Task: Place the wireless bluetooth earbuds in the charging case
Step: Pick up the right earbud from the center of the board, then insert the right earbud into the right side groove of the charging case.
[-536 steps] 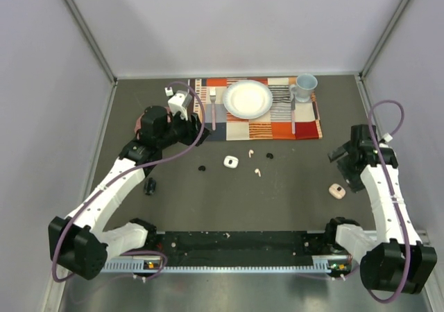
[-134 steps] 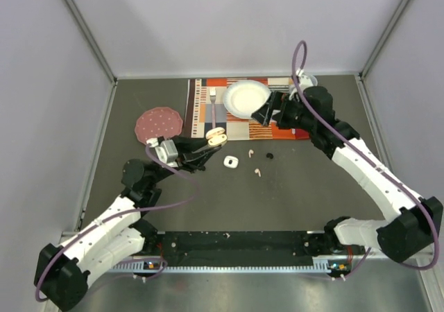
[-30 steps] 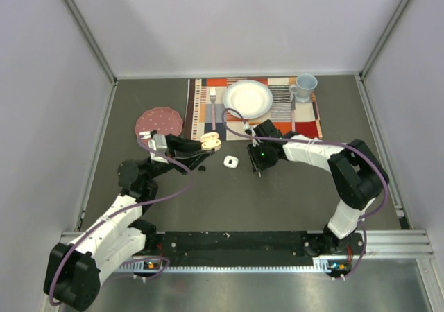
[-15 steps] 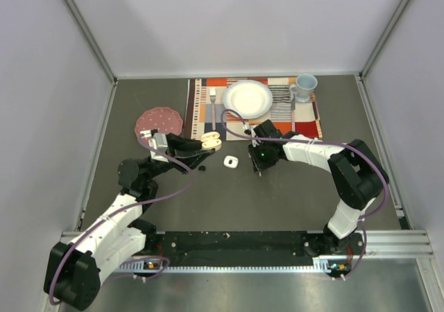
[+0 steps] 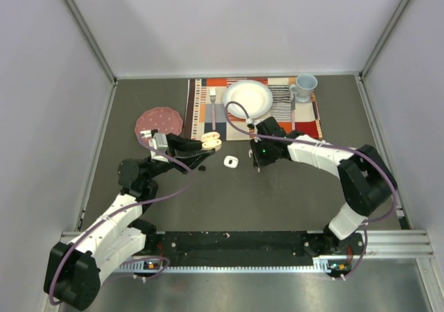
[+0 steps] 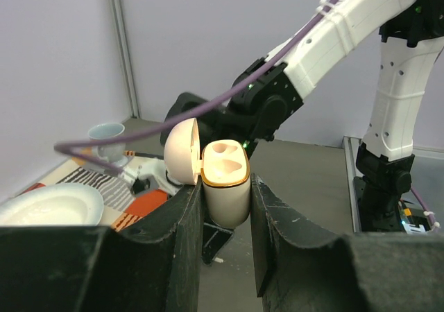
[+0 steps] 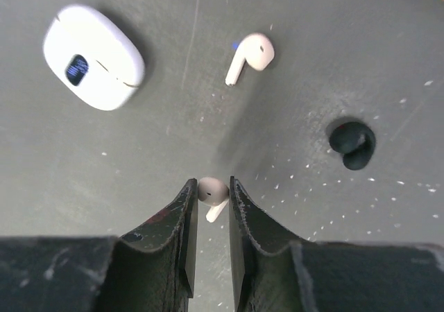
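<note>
My left gripper (image 6: 226,185) is shut on an open pale pink charging case (image 6: 223,165), held upright above the table with its lid (image 6: 182,151) flipped back; the same case (image 5: 211,142) shows in the top view. My right gripper (image 7: 211,191) is shut on a pale pink earbud (image 7: 210,191), stem hanging down, just above the dark table. A second pale pink earbud (image 7: 250,55) lies on the table further on. A black earbud (image 7: 352,144) lies to the right, and another black earbud (image 5: 202,167) below the left gripper.
A closed white case (image 5: 231,161) lies between the two grippers. Behind is a patterned placemat (image 5: 305,126) with a white plate (image 5: 247,98), fork (image 5: 213,107) and blue mug (image 5: 304,87). A maroon round mat (image 5: 158,123) lies at the left.
My right jaws have narrowed onto the pale pink earbud, and the right wrist has moved down and well over toward the middle. The left arm and its case have moved up and across.
</note>
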`<state>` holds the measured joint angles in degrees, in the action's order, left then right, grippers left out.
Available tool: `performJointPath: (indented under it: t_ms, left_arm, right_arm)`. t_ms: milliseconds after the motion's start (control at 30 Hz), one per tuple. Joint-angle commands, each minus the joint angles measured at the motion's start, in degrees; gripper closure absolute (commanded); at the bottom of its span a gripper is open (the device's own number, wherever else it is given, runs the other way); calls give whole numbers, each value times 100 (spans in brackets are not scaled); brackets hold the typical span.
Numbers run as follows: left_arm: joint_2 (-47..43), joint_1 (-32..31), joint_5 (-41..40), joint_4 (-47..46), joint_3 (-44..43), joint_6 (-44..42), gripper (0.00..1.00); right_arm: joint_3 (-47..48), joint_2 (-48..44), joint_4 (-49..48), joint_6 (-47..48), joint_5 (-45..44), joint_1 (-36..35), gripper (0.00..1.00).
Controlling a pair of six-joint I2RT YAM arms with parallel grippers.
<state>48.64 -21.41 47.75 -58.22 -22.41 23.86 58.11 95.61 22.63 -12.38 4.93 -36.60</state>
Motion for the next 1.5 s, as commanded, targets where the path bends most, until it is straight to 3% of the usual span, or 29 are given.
performJointPath:
  t_ms: [0, 200, 333, 567, 967, 1467]
  left_arm:
    - [-83, 23, -55, -120, -211, -56, 100]
    - [-145, 23, -187, -102, -167, -74, 100]
    - [-118, 23, -257, -102, -158, -74, 100]
    - [92, -4, -292, -155, -158, -48, 100]
    - [251, -153, -204, -216, -202, -109, 100]
    - [40, -258, -266, 311, -281, -495, 100]
  right_arm:
    - [43, -937, -382, -414, -238, -49, 88]
    - [-36, -1773, -760, -730, -475, -49, 90]
    - [-307, -2799, -1347, -827, -660, -75, 90]
    - [-213, -3838, -2070, -108, -1468, -795, 91]
    - [359, -3761, -2729, 701, -1521, -2026, 91]
    - [658, -3383, -2835, 878, -1064, -2484, 91]
